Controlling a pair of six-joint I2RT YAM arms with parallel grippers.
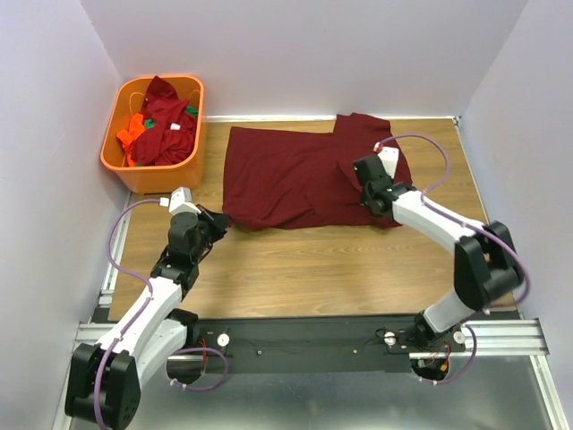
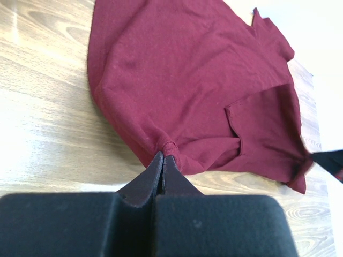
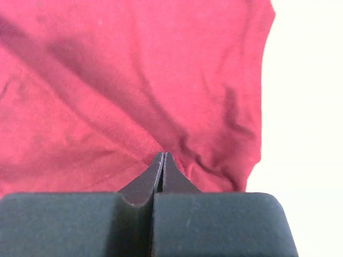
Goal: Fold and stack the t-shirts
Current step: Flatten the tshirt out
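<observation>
**A:** Top view first. What's the setting?

**B:** A wood-grain table [image 1: 313, 269] boxed in by white walls [image 1: 313, 54]. One orange basket [image 1: 123, 163] sits at the far left and holds a heap of shirts [image 1: 166, 125], maroon with orange and green scraps. I can't count them. One maroon t-shirt [image 1: 286, 179] lies spread across the far middle.

**A:** Arms?

**B:** Two. The left gripper [image 1: 224, 221] is at the shirt's near left corner, and the right gripper [image 1: 365, 184] is on its right part.

**A:** Left wrist view?

**B:** Pale wood under glare. The jaws are closed, pinching the hem.

**A:** Right wrist?

**B:** The jaws are pressed together on a pucker of cloth. Beyond the shirt's edge everything is washed-out white.
</observation>
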